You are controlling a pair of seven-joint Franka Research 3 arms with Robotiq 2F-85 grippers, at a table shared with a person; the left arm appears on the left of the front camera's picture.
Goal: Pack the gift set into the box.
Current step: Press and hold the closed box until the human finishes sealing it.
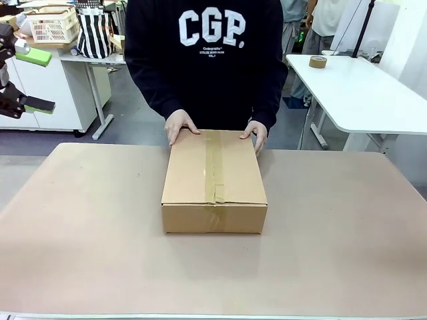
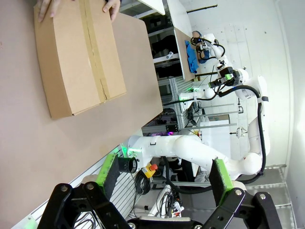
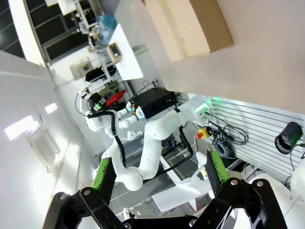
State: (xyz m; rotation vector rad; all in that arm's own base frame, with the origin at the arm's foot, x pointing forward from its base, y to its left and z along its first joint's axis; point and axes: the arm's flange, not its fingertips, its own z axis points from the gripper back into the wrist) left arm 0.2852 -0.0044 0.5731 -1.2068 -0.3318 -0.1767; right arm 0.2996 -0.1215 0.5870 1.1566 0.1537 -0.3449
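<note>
The box (image 1: pixel 214 180) is a shallow brown carton lying at the table's middle, its flaps shut and tape running along the centre seam. A person in a dark sweatshirt rests one hand (image 1: pixel 179 125) and the other hand (image 1: pixel 255 133) on its far corners. The gift set is out of view. My left gripper (image 1: pixel 39 81) hangs open high at the far left, well clear of the table. In the left wrist view my left gripper (image 2: pixel 165 171) is open and empty, with the box (image 2: pixel 76 55) far ahead. My right gripper (image 3: pixel 159 171) is open and empty, and the box (image 3: pixel 190 24) is distant.
The beige table (image 1: pixel 80 233) spreads wide around the carton. Behind it to the right stands a white table (image 1: pixel 360 93) with a tape roll (image 1: pixel 318 62). At the back left are a basket (image 1: pixel 53 25) and a striped bag (image 1: pixel 95 32).
</note>
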